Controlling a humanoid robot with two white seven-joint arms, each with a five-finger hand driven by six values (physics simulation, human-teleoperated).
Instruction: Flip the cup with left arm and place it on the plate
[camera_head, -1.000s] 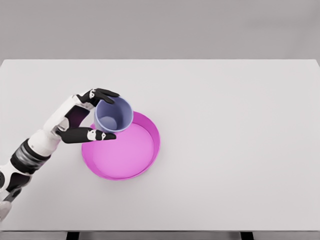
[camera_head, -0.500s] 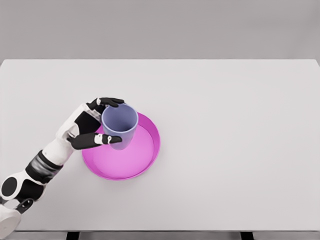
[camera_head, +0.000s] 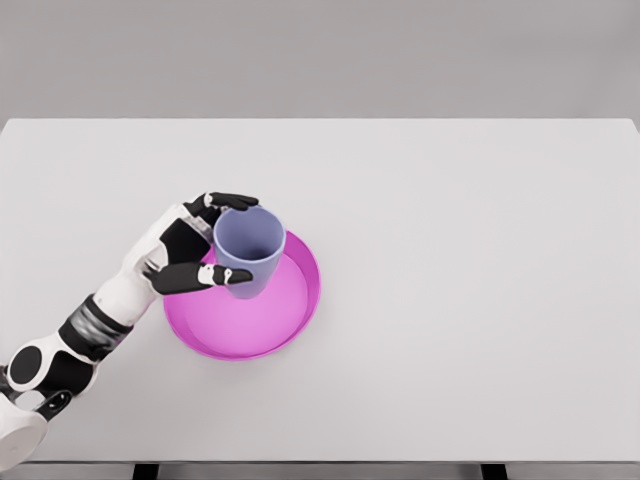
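A lavender-blue cup (camera_head: 248, 250) is upright, mouth up, over the upper left part of the magenta plate (camera_head: 290, 320). My left hand (camera_head: 215, 240) is shut on the cup from its left side, with black fingers (camera_head: 232, 202) behind the rim and the thumb (camera_head: 215, 276) across the front. Whether the cup's base touches the plate is hidden by the cup itself. The left arm comes in from the lower left corner. The right arm is out of view.
The white table (camera_head: 480, 250) stretches wide to the right and behind the plate. Its front edge runs near the bottom of the view, with dark legs just showing below it.
The left hand has carried the cup rightward and slightly down, further over the plate. The cup has turned more upright, and the forearm has dropped lower.
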